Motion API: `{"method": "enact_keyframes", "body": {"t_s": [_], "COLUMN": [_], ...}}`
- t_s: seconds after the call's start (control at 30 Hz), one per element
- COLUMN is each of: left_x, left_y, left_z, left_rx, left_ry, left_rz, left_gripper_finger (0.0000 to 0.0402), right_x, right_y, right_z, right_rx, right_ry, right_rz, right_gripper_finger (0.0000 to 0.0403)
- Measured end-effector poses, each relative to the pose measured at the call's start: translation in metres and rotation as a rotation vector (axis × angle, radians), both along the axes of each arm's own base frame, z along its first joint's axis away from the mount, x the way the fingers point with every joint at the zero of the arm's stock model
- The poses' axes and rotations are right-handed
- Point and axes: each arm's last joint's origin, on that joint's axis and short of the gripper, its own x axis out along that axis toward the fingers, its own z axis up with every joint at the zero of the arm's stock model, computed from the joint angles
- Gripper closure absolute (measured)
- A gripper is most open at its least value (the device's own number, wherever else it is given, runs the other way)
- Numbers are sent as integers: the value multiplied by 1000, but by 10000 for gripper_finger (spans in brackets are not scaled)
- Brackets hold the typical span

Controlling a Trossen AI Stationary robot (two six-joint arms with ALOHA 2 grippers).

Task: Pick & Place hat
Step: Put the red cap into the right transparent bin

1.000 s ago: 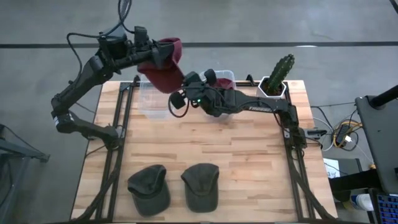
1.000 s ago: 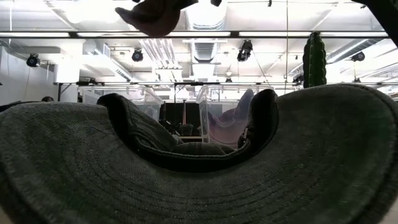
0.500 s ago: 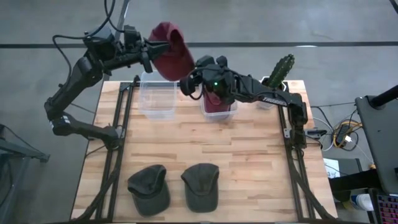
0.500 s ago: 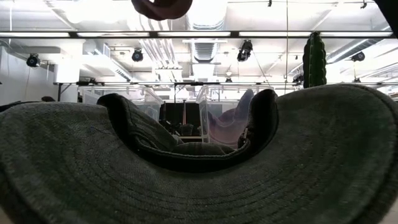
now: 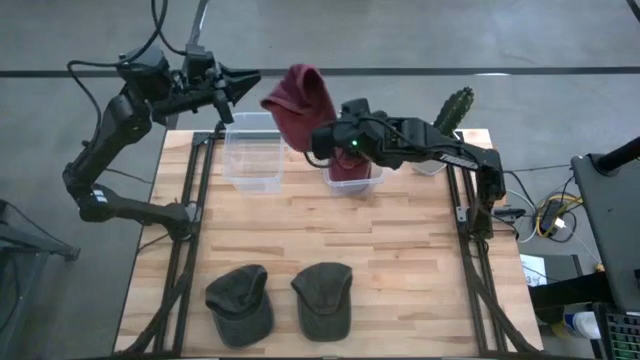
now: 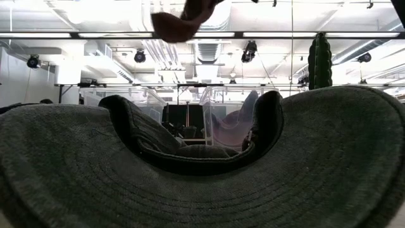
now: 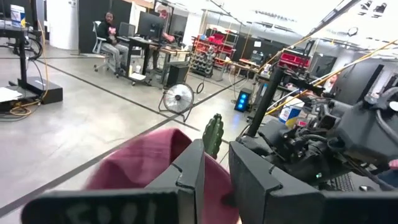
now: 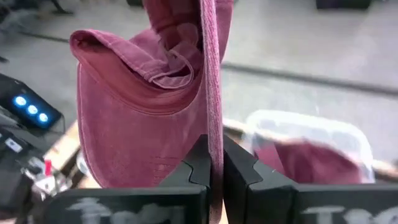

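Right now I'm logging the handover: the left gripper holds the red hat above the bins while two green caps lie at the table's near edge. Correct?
Not quite. The right gripper holds the red hat, pinched between its shut fingers in the right wrist view; the high view shows the left gripper apart from it. The two green caps do lie there.

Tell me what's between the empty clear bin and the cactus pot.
In the high view, a second clear bin holding a maroon hat, with the right end effector holding up another maroon hat over it.
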Motion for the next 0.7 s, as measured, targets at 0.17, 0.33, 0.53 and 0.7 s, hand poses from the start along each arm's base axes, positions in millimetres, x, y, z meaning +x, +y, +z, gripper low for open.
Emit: {"method": "enact_keyframes", "body": {"t_s": [0.17,0.33,0.53,0.7], "left_x": [0,4,6,6], "left_y": [0,3,5,5], "left_z": [0,-2,-3,-3], "left_rx": [2,10,8,12], "left_ry": [2,17,25,27], "left_rz": [10,11,11,30], "left_gripper_finger": [335,335,335,335], "right_x": [-18,-32,-34,-33], "right_y": [8,11,11,5], "right_z": [-7,-18,-33,-51], "right_rx": [103,181,232,285], "right_ry": [80,173,233,285], "right_rz": [-58,-139,-201,-243], "right_gripper_finger": [392,391,391,391]}}
